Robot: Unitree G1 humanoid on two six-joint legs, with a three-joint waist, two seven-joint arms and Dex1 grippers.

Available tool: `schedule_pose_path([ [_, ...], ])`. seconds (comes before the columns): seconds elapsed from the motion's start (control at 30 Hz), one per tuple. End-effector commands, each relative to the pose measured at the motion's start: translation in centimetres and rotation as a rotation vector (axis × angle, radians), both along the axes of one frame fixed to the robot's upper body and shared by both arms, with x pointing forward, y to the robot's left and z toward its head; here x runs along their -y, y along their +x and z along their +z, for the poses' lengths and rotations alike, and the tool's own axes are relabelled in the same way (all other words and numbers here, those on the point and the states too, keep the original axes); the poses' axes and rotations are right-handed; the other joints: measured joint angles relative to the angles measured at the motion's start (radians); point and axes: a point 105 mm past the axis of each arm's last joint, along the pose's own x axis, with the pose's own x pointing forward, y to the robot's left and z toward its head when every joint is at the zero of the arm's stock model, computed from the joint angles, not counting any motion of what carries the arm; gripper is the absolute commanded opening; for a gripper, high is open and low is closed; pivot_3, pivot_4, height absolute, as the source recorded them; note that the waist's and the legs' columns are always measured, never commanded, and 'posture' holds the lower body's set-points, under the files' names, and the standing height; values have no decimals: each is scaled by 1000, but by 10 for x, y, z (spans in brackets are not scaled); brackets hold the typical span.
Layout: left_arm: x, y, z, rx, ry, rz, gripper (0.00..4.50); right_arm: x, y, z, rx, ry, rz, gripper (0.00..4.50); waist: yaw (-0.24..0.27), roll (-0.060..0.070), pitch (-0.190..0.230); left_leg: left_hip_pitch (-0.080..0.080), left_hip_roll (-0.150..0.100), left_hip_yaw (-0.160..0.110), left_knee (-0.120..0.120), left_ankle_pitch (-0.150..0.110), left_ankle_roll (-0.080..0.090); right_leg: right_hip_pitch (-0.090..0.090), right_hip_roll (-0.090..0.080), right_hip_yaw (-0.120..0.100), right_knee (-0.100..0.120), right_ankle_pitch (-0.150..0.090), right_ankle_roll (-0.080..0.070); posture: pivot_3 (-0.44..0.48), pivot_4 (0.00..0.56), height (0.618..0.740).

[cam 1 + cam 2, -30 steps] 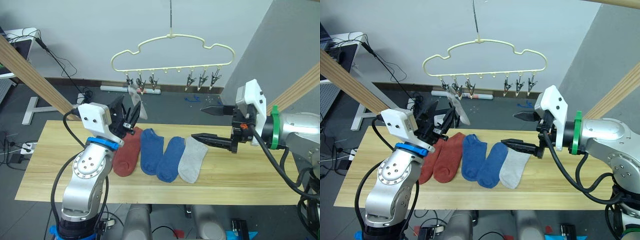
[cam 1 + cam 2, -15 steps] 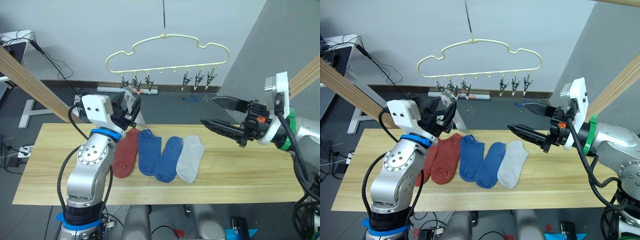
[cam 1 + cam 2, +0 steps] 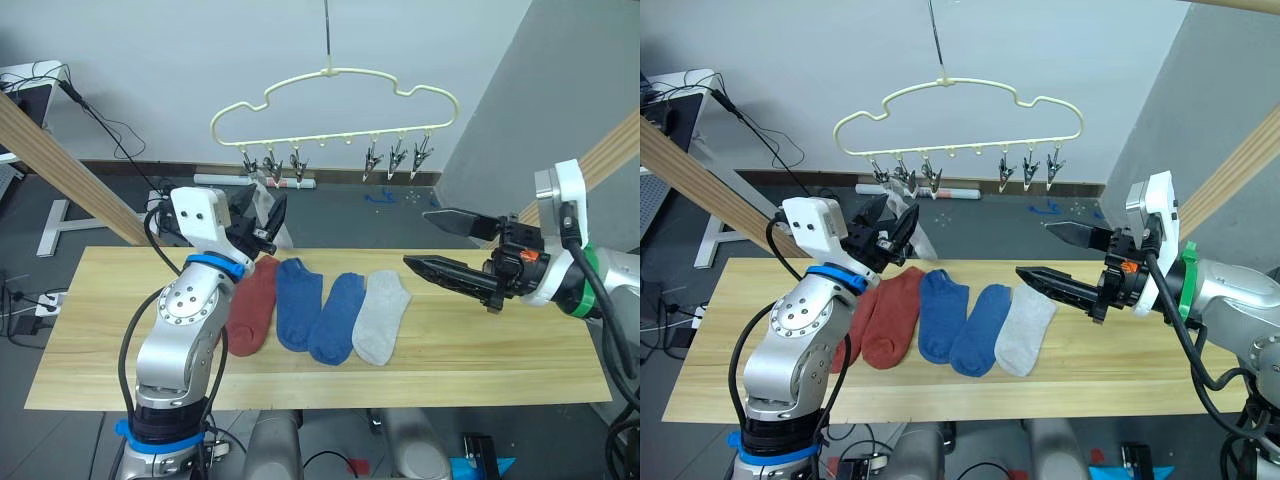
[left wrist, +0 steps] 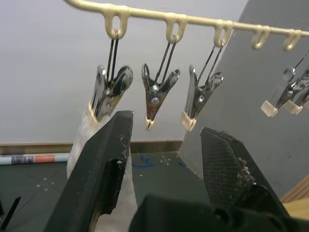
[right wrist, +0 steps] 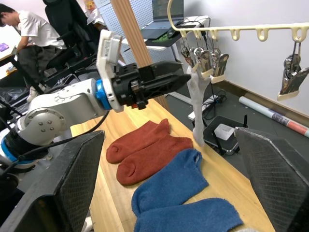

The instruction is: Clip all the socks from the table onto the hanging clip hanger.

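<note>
While a light grey sock point(image 4: 87, 145) hangs clipped at the cloud-shaped clip hanger's point(image 3: 340, 90) left end, my left hand point(image 4: 166, 159) gapes empty beside it; my right hand point(image 3: 440, 245) is open over five knit socks point(image 3: 320, 310) mid-bench point(image 3: 90, 330).

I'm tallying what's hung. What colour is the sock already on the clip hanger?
Light grey sock; right wrist view shows it best.

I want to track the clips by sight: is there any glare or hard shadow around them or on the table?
Left wrist view: the silver clips carry small bright glints and stand out against a plain, evenly lit wall. Left eye view: the table is softly lit without glare, and the socks cast only faint shadows.
</note>
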Motion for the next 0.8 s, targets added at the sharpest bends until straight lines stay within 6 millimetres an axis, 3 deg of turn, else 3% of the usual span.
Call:
schedule_pose_path([
  [0.03, 3, -1, 8, 32, -4, -8, 2565, -6, -8, 7, 48, 1, 28, 4493, 0, 0, 0, 0, 0, 0, 0, 0, 0, 0, 0, 0, 0, 0, 0, -252, 364, 740],
  [0.53, 8, 21, 14, 46, -22, 18, 2565, -5, -7, 4, 53, -13, -18, 4493, -17, 0, 0, -1, 0, 0, 0, 0, 0, 0, 0, 1, -1, 0, 0, -310, 354, 740],
  [0.8, 6, 27, 32, 83, -67, 46, 2565, -5, -8, 2, 45, -9, -36, 4493, -25, 0, 0, -1, 0, 1, 0, 0, 0, 0, 0, 1, -1, 0, 1, -315, 355, 740],
])
